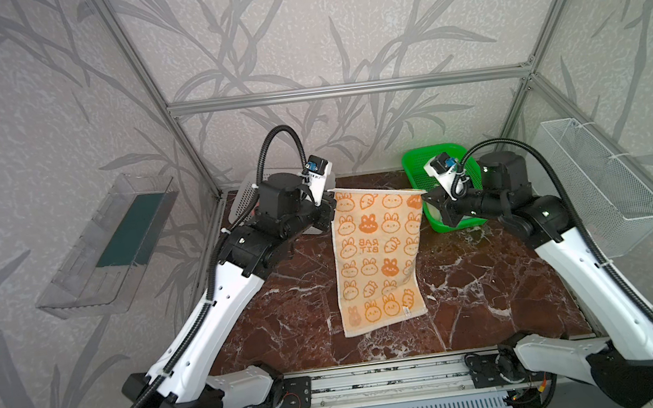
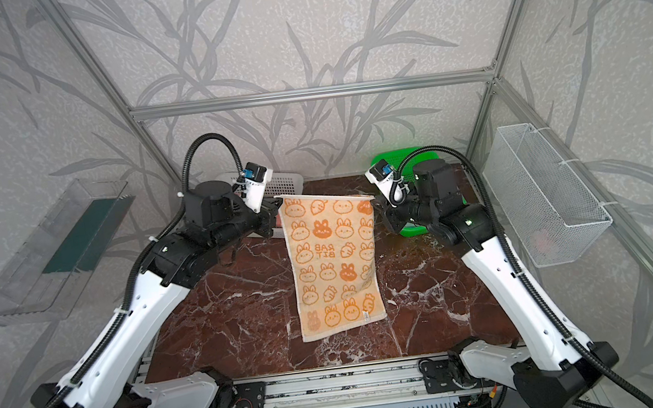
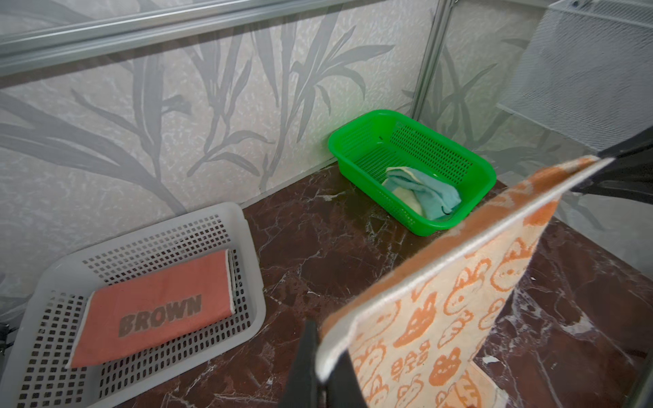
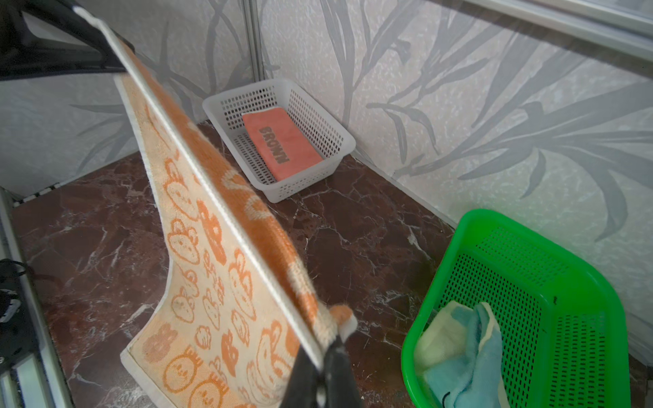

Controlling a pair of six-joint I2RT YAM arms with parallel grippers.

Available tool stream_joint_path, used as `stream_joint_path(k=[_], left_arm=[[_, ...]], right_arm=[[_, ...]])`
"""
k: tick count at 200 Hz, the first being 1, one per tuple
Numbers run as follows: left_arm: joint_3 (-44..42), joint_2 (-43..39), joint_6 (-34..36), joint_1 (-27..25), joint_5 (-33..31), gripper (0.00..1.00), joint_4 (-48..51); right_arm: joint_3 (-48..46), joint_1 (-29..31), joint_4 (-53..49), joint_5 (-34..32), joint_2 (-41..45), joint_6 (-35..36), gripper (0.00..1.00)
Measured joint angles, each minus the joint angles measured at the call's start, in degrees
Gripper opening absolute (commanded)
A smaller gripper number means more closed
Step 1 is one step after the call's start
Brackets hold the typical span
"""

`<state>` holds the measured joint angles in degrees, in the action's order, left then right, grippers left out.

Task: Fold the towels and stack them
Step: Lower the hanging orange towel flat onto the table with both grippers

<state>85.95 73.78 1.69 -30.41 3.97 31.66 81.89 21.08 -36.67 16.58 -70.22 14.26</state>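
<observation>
I have the left tool [image 1: 331, 194] and the right tool [image 1: 424, 194] each clamped tight on a top corner of the orange rabbit towel [image 1: 377, 258]. Its top edge is taut between them over the desk [image 1: 492, 278] middle, and the rest hangs toward the near edge; I can't tell if it touches. The pink BROWN towel [image 3: 152, 307] lies folded flat in the white basket [image 3: 247, 226] at the far-left corner. The light blue towel [image 3: 424, 194], cream-edged and crumpled, sits in the green basket [image 3: 487, 176] at the far-right corner.
</observation>
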Motion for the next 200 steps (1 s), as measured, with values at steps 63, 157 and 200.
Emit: stream_joint_path(k=[63, 157, 200], left_arm=[[-3.61, 14.01, 0.28, 5.14, -2.49, 0.00, -9.07], [2.03, 34.12, 0.31, 6.12, -8.02, 0.00, -14.05], [2.49, 34.42, 1.31, 5.97, -10.45, 0.00, -18.25]], right_arm=[[1.84, -0.76, 4.70, -4.98, -18.14, 2.12, 0.00], [9.35, -3.04, 10.75, -9.62, -39.30, 4.11, 0.00], [10.12, -3.23, 13.07, -9.70, -41.38, 5.09, 0.00]])
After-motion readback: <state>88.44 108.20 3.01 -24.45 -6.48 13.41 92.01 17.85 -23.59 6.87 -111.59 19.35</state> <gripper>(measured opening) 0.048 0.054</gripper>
